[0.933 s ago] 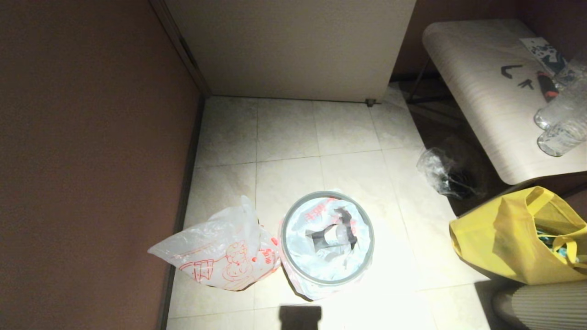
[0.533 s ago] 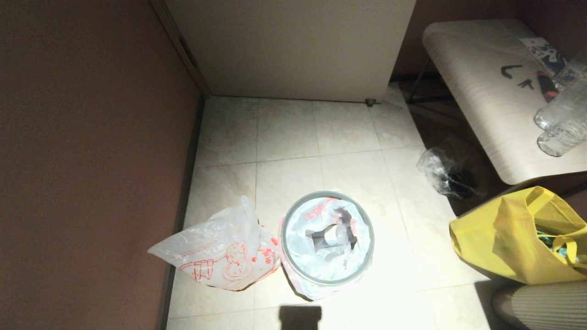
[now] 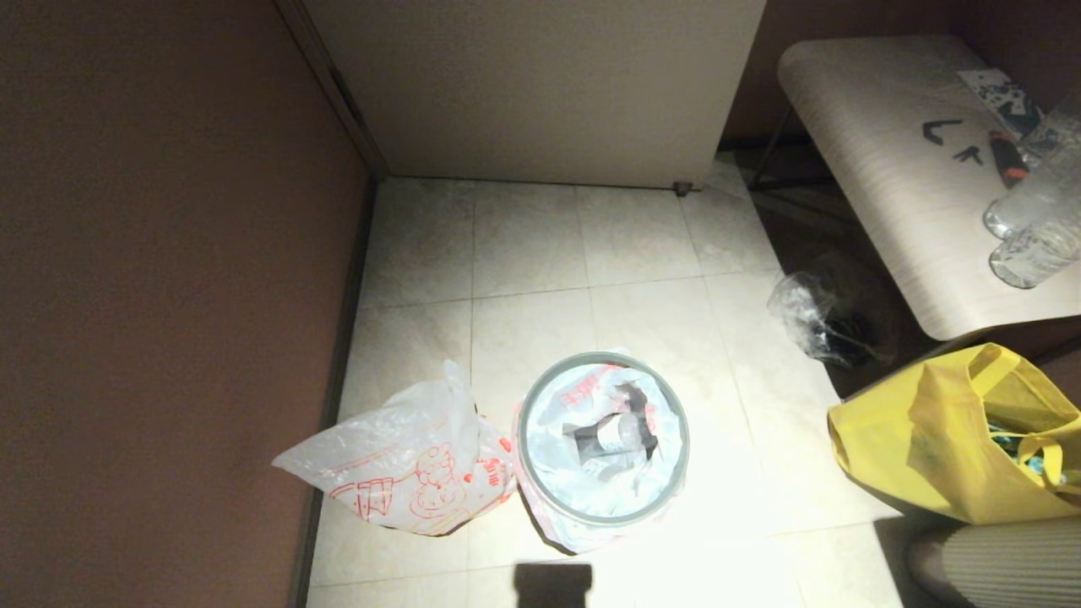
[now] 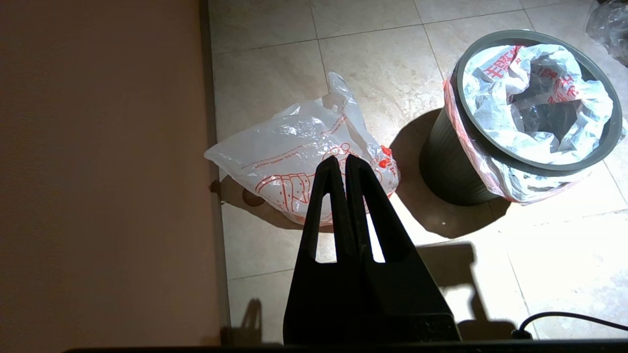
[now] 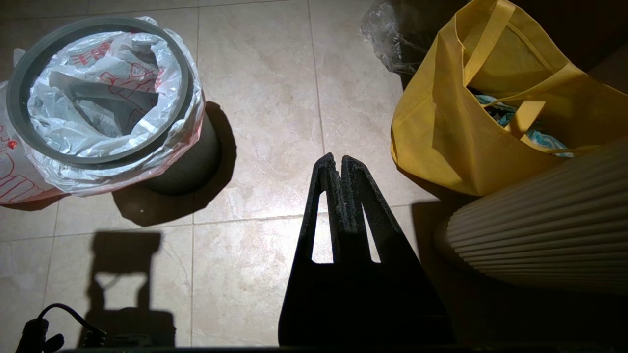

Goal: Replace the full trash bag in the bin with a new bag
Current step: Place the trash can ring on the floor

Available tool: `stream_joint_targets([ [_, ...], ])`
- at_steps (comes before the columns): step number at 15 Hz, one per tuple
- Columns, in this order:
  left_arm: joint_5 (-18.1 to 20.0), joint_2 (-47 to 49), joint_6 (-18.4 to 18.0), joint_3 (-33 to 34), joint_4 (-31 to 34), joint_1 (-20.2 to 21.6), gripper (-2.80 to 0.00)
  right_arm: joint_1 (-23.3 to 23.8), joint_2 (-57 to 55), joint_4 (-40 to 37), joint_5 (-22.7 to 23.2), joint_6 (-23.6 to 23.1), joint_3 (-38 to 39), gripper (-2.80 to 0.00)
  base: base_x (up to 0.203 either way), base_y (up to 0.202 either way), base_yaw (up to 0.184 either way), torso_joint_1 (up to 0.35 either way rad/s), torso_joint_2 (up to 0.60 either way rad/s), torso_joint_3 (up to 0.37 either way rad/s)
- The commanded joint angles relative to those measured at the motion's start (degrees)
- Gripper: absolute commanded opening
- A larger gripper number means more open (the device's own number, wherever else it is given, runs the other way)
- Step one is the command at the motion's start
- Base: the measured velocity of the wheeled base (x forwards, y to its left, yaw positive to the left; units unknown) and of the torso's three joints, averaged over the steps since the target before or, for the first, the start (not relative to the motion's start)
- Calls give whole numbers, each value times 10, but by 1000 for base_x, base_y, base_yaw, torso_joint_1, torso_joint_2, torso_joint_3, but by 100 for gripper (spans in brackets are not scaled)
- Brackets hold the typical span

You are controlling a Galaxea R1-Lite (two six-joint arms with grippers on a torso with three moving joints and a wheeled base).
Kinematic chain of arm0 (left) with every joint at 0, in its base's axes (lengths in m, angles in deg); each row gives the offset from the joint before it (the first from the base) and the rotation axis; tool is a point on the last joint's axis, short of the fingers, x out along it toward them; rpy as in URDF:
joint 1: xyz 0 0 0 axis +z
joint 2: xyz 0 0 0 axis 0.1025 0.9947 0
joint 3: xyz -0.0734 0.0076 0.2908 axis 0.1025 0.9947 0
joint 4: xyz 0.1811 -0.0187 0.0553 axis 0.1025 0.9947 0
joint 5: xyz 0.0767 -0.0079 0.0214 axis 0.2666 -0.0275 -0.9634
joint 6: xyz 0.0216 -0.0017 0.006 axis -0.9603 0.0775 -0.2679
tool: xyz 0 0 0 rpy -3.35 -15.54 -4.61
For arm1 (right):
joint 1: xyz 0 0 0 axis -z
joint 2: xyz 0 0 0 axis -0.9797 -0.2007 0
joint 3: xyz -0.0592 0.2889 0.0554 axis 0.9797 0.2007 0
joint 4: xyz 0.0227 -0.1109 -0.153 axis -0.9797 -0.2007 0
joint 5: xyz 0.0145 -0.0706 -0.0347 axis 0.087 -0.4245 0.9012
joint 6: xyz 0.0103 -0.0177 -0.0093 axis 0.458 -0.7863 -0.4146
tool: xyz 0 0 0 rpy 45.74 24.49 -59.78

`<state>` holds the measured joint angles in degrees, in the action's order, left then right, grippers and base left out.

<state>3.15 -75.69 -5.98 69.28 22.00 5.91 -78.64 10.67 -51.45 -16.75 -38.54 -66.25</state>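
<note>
Both tools hang above the floor, pinched together and empty: left tool (image 4: 346, 159) over the new bag (image 3: 405, 469), right tool (image 5: 337, 159) above bare tiles. Beside that bag, not touching it, stands the bin (image 3: 528, 405), lined with the full trash bag (image 3: 591, 498).

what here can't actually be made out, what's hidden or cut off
- What fills the full trash bag: every view shows only crumpled folds.
- Yellow tote contents: its own walls cover them in the right wrist view.
- Clear bottles on the table: cut by the head view's edge.
- Small clear bag contents: in shadow.
</note>
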Motion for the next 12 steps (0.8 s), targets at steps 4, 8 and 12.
stream_joint_targets([
  [4,0,0,0,2,-1,0,-280,0,0,0,0,0,0,-280,0,0,0,0,0,0],
  [8,0,0,0,2,0,0,-280,0,-2,-1,0,0,0,-280,0,0,0,0,0,0],
  [12,0,0,0,2,-1,0,-280,0,0,-6,6,-37,-9,-280,0,0,0,0,0,0],
])
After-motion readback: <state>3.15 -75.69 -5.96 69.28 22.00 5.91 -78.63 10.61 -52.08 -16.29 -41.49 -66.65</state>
